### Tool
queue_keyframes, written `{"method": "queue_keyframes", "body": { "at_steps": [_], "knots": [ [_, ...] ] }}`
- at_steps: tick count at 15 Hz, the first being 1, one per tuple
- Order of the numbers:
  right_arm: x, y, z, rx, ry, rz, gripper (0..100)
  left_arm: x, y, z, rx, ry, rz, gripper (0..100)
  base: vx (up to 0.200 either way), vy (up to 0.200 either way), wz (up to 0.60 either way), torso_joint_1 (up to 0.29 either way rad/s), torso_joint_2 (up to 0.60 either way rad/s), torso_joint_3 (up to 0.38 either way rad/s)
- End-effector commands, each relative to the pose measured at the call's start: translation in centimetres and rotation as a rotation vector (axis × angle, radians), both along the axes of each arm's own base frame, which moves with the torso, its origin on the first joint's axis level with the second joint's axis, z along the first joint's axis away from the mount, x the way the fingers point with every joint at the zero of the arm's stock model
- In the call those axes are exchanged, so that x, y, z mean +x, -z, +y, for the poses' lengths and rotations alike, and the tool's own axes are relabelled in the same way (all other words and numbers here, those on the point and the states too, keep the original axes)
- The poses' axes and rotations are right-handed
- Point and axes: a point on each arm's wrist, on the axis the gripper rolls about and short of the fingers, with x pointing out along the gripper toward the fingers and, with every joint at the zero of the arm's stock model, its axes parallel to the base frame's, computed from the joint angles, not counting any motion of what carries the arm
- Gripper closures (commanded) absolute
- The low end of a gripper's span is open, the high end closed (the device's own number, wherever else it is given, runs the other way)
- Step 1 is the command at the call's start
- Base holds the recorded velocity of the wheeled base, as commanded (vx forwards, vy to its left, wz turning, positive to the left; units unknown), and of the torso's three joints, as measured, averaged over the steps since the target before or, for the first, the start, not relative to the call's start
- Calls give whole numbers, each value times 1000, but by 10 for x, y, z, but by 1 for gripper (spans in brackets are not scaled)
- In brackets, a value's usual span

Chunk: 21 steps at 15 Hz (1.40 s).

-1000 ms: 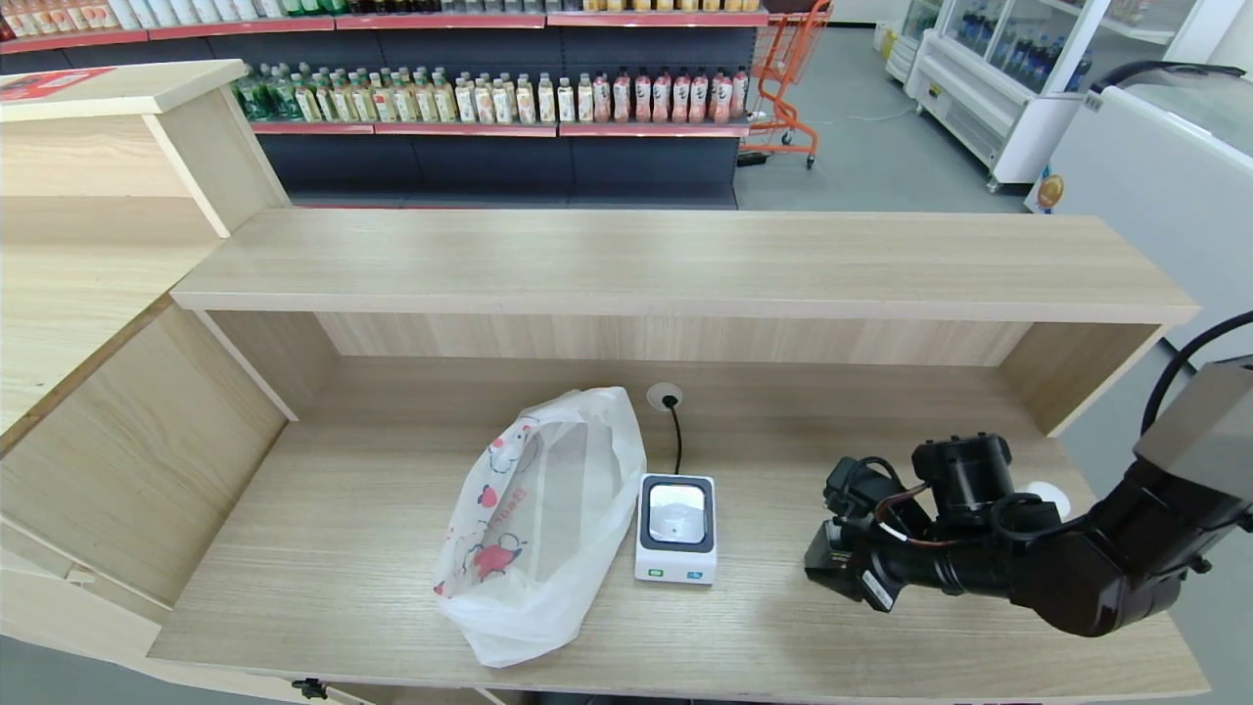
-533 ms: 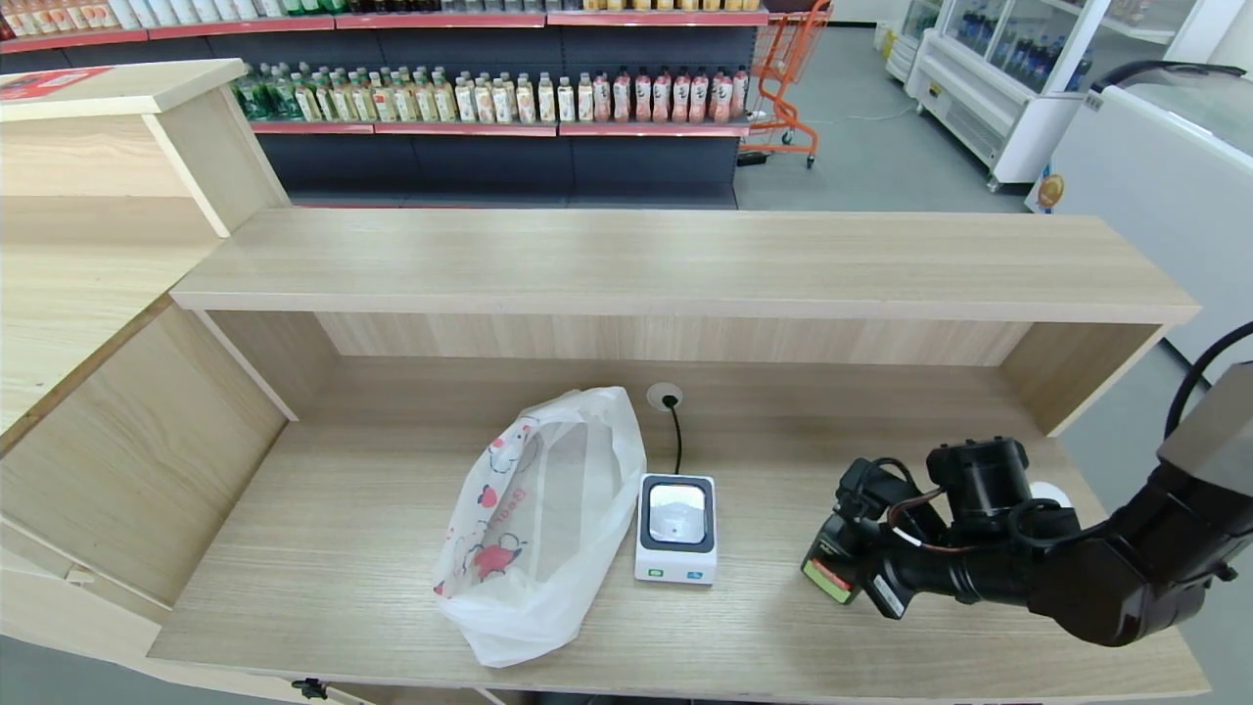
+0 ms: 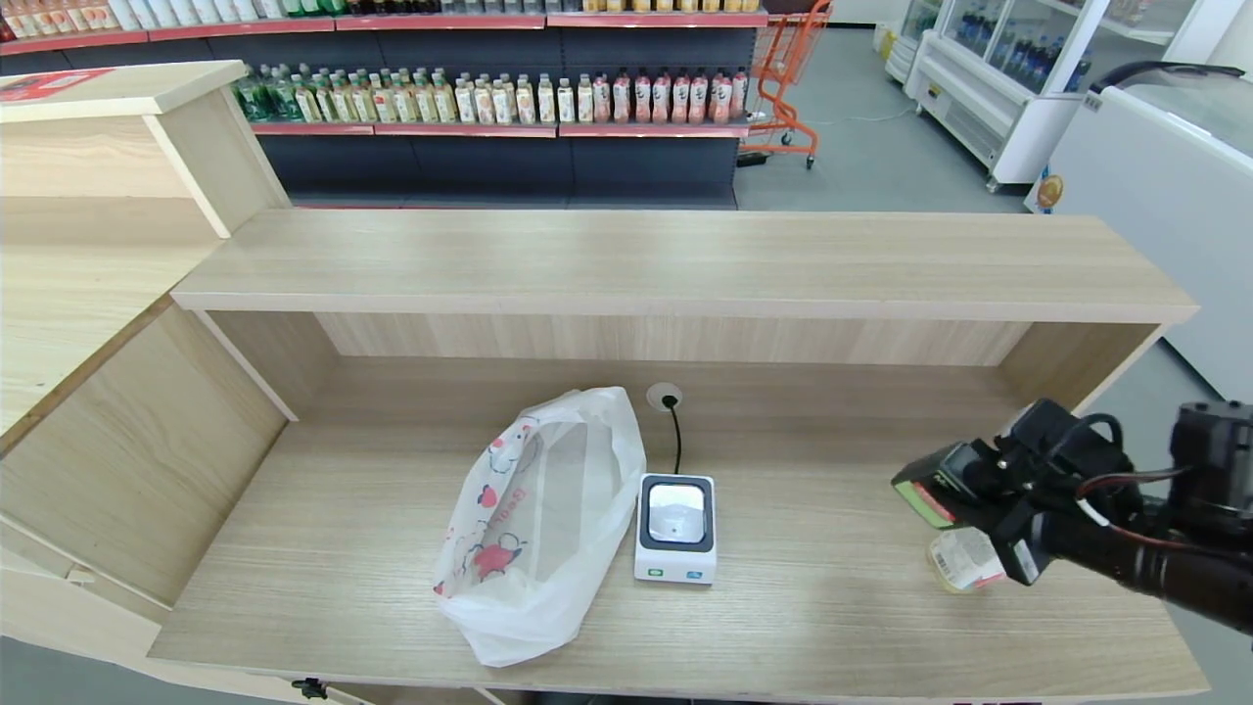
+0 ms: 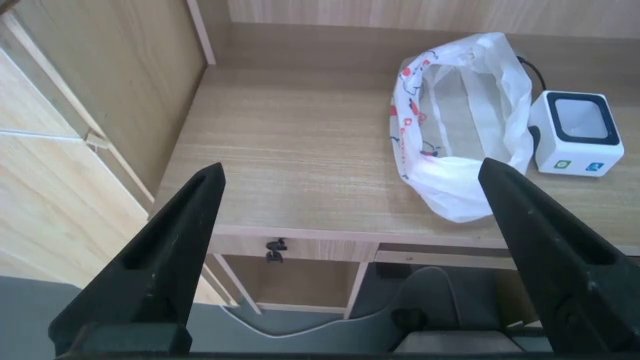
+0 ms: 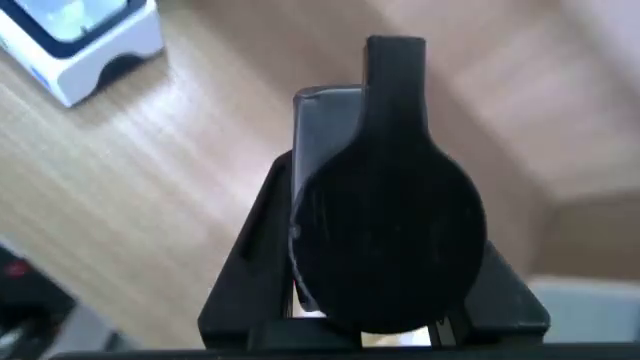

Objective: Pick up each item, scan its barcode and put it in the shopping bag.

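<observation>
I look down on a light wooden counter [image 3: 343,548] with a high ledge [image 3: 685,259] at its far side. A small white scanner [image 3: 675,529] sits near the middle of the counter. Its black cable [image 3: 675,436] runs from it to a hole at the back. The shopping bag [image 3: 538,519] lies just beside the scanner on its left. It is thin and see-through, with red pictures on it.

Far behind the scanner I see store shelves [image 3: 489,98] full of bottles. An orange cart [image 3: 788,69] and white freezers [image 3: 1155,166] are off to the right.

My right tool [image 3: 964,480] is well to the right of the scanner, lifted above the counter. It is clenched on a dark box [image 3: 918,487] with a green and red edge. The arm comes in low from the right side. Just under the tool is a small pale thing with a barcode label [image 3: 964,560]. I cannot tell if it lies on the counter.

My left tool [image 4: 352,172] hangs off the near edge of the counter, well apart from the scanner on the bag's side. Its two dark fingers [image 4: 160,260] are spread wide and grip nothing.
</observation>
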Motion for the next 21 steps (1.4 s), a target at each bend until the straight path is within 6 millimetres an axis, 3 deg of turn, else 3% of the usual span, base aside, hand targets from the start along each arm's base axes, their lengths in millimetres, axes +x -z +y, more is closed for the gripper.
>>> {"method": "queue_keyframes", "body": {
  "at_steps": [1, 4, 5, 6, 8, 11, 13, 21],
  "knots": [
    [-20, -26, -3, -95, -135, -239, 100, 0, 0, 0, 0, 0, 1, 0, 0, 0, 0, 0, 0, 0],
    [-23, -36, -6, -388, -442, -540, 100, 0, 0, 0, 0, 0, 1, 0, 0, 0, 0, 0, 0, 0],
    [-26, -30, -1, -514, -716, -697, 100, 0, 0, 0, 0, 0, 1, 0, 0, 0, 0, 0, 0, 0],
    [-27, -19, 7, -628, -882, -801, 100, 0, 0, 0, 0, -1, 1, 0, 0, 0, 0, 0, 0, 0],
    [-34, -4, 23, -831, -1058, -958, 100, 0, 0, 0, 0, 0, 1, 0, 0, 0, 0, 0, 0, 0],
    [-50, 9, 57, -946, -1307, -1211, 100, 0, 0, 0, 0, 0, 1, 0, 0, 0, 0, 0, 0, 0],
    [-58, 8, 72, -966, -1371, -1356, 100, 0, 0, 0, 0, 0, 1, 0, 0, 0, 0, 0, 0, 0],
    [-64, 4, 77, -1017, -1378, -1562, 100, 0, 0, 0, 0, 0, 1, 0, 0, 0, 0, 0, 0, 0]
  ]
}}
